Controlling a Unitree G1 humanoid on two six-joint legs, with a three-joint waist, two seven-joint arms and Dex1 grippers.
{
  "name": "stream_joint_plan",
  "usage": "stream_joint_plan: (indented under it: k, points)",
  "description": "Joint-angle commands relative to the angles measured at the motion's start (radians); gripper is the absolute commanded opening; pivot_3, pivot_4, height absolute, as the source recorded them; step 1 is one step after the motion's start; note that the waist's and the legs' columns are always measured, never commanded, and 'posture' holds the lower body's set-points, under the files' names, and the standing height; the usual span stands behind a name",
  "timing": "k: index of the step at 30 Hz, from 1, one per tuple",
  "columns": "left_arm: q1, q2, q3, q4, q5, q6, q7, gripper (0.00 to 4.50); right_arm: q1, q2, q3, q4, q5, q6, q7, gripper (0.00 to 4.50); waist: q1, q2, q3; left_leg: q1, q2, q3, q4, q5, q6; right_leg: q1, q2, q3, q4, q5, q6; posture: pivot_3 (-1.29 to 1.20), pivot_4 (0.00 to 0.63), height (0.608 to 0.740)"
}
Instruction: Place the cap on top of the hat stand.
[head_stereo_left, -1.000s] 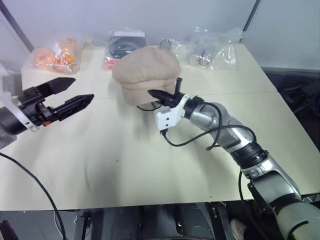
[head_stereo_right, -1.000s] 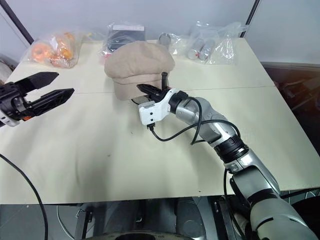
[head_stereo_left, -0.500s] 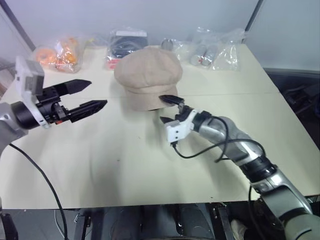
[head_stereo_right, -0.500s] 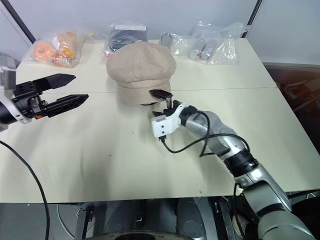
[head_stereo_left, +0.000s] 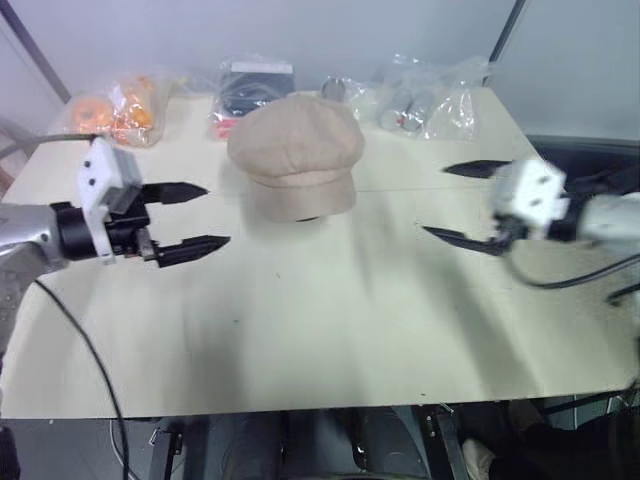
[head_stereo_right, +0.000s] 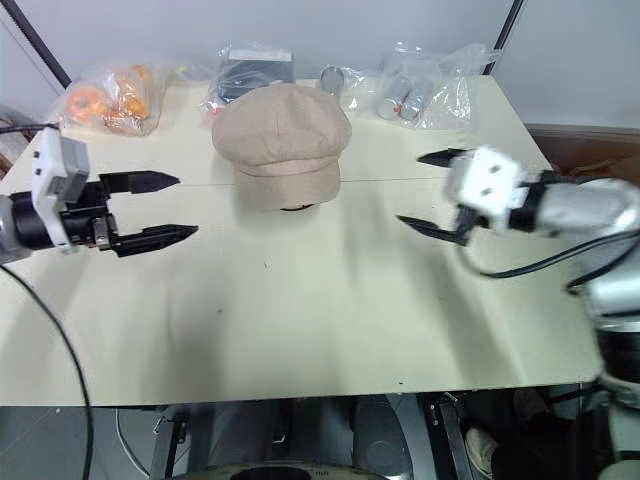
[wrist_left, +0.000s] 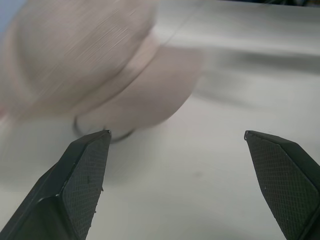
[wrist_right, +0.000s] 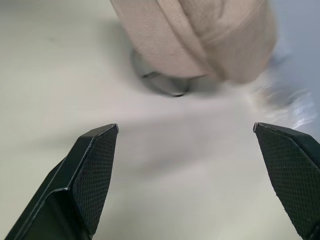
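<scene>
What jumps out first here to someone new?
The beige cap sitting mid-table over the hat stand, whose wire base peeks out beneath it. Flanking it, the left end effector and right end effector both hover open, clear of the cap. Plastic-bagged items line the table's far edge.

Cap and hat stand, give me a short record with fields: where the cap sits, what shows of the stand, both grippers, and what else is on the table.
cap: beige cap sits over the hat stand, brim toward the robot
hat stand: only its round wire base shows under the cap
left gripper: open, holding nothing, to the cap's left
right gripper: open, holding nothing, to the cap's right
table: cream table
far edge: plastic bags, one with orange items
</scene>
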Motion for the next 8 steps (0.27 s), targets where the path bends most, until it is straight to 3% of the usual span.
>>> stream_joint_plan:
  k: [1, 4, 8]
  points:
    - [-0.001, 0.043, 0.120, 0.070, -0.003, -0.016, -0.037, 4.50, -0.110, -0.062, -0.046, 0.152, 0.133, 0.178, 0.119, 4.44, 0.000, 0.000, 0.000, 0.000, 0.000, 0.000, 0.000, 0.000, 0.000, 0.000, 0.000, 0.000, 0.000, 0.000, -0.001, 0.00, 0.150, 0.740]
    - [-0.019, 0.069, 0.189, 0.142, -0.023, 0.008, -0.051, 4.50, -0.160, -0.109, -0.016, 0.268, 0.148, 0.233, 0.241, 4.44, 0.002, 0.000, 0.000, -0.001, 0.000, 0.000, -0.001, 0.000, 0.000, -0.002, 0.000, 0.000, 0.000, -0.001, -0.002, 0.00, 0.150, 0.740]
    - [-0.042, 0.074, 0.205, 0.169, -0.025, 0.008, -0.053, 4.50, -0.200, -0.094, 0.018, 0.342, 0.116, 0.230, 0.265, 4.44, 0.003, 0.000, 0.000, -0.001, 0.000, 0.004, -0.001, 0.000, 0.000, -0.002, -0.001, 0.000, 0.000, -0.001, -0.002, 0.00, 0.150, 0.740]
